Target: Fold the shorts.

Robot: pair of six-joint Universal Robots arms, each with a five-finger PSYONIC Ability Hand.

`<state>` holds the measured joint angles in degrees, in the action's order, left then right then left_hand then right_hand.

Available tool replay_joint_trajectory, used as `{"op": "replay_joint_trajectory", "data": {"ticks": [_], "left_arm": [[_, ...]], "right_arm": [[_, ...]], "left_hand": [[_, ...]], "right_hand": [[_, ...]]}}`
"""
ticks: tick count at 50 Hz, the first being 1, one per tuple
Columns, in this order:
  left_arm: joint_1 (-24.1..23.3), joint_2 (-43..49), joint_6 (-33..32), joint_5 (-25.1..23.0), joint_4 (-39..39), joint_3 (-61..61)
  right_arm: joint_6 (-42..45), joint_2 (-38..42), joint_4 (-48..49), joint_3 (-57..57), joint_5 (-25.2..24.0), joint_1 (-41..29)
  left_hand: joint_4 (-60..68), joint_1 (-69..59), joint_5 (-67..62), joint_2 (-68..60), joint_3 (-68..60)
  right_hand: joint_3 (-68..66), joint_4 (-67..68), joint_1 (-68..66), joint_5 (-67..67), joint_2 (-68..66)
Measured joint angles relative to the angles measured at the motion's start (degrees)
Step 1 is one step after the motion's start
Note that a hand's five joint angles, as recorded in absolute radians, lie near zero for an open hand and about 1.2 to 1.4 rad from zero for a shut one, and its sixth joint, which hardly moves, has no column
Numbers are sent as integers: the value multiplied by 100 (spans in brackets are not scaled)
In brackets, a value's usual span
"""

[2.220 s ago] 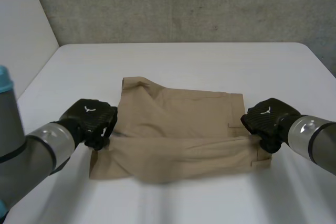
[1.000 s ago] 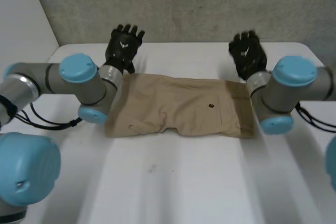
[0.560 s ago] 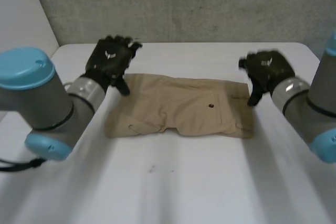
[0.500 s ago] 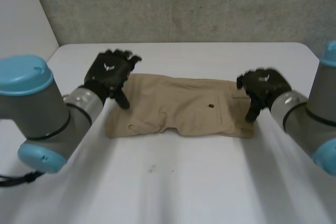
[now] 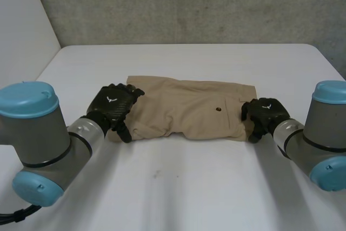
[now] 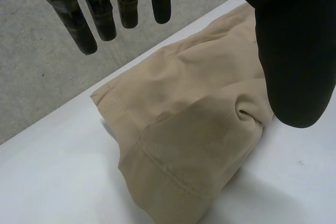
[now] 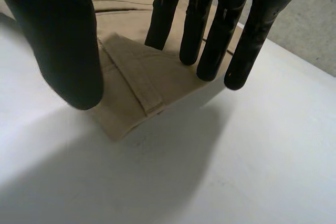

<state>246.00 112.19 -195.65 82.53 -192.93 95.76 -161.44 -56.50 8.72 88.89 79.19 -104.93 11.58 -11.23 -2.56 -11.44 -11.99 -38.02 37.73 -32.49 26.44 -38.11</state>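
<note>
1 tan shorts point(image 5: 186, 109), 2 hands, left hand point(image 5: 112, 106), right hand point(image 5: 263, 113), 1 white table point(image 5: 189, 187)

1. The shorts point(image 5: 189, 109) lie across the middle of the frame on the table point(image 5: 178, 198), running left to right
2. The left hand point(image 5: 112, 106) is over the shorts' left end, left of centre
3. The right hand point(image 5: 262, 114) is over their right end, right of centre
4. A wall point(image 5: 189, 4) stands behind the table, along the top of the frame
</note>
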Motion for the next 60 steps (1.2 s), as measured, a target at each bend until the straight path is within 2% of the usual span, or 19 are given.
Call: {"op": "replay_joint_trajectory", "data": {"ticks": [1,5,7,8,14,20,28,33,36,41,45,49,51,52,54,55,57,60], "left_arm": [[-1,0,0,0,0,4],[-7,-2,0,0,0,5],[-11,-3,0,0,-1,6],[-13,-5,0,2,-1,8],[-14,-33,0,8,2,32],[-7,-129,0,15,10,91],[91,-345,0,6,26,248],[130,-407,0,4,29,307],[135,-418,0,5,31,319],[126,-462,0,9,38,330],[110,-530,0,15,48,336],[91,-630,0,17,62,336],[93,-666,0,18,67,328],[93,-666,0,18,67,328],[100,-698,-3,18,70,300],[104,-706,-5,17,69,279],[115,-716,-9,14,66,209],[127,-710,-12,11,65,48]], "right_arm": [[6,54,75,-34,1,10],[17,131,170,-93,5,17],[26,181,211,-149,12,18],[32,206,222,-191,21,20],[38,160,165,-288,38,107],[228,-237,-189,-251,32,542],[1489,-716,-1102,-247,-3,1442],[2267,-840,-1308,-504,43,1548],[2518,-888,-1332,-726,64,1392],[2715,-914,-1284,-1276,27,667],[2832,-711,-1138,-1645,-139,-219],[3163,-197,-871,-1786,-653,-1325],[3303,53,-813,-1706,-1007,-1667],[3303,53,-813,-1706,-1007,-1667],[3385,234,-798,-1599,-1359,-1867],[3411,317,-795,-1526,-1598,-1951],[3367,346,-796,-1442,-1917,-2003],[3112,251,-795,-1430,-2060,-1960]], "left_hand": [[0,0,0,0,0],[0,0,0,0,0],[0,0,0,0,0],[0,0,0,0,0],[0,0,0,0,0],[2,0,0,0,0],[0,0,0,0,0],[0,0,0,0,0],[0,0,0,0,0],[0,0,0,0,0],[0,0,0,0,0],[0,0,0,0,0],[0,0,0,0,0],[0,0,0,0,0],[0,0,0,0,0],[0,0,0,0,0],[0,0,0,0,0],[0,0,0,0,0]], "right_hand": [[-606,591,-416,585,-608],[-1028,1053,-650,998,-987],[-2454,2619,-1802,2456,-2571],[-2668,2882,-1947,2641,-2827],[-2781,3028,-2027,2703,-2874],[-2781,3028,-2173,2717,-2874],[-2810,3030,-2324,2861,-2874],[-2822,3030,-2334,2863,-2872],[-2822,3030,-2357,2863,-2872],[-2877,3031,-2357,2863,-2872],[-2994,3041,-2357,2915,-2872],[-3070,3047,-2357,2929,-2872],[-2443,2451,-1911,2448,-2245],[-2443,2451,-1911,2448,-2245],[-829,822,-394,895,-695],[966,-950,1098,-886,1192],[2042,-2011,1766,-1923,2060],[2481,-2396,2037,-2230,2464]]}}
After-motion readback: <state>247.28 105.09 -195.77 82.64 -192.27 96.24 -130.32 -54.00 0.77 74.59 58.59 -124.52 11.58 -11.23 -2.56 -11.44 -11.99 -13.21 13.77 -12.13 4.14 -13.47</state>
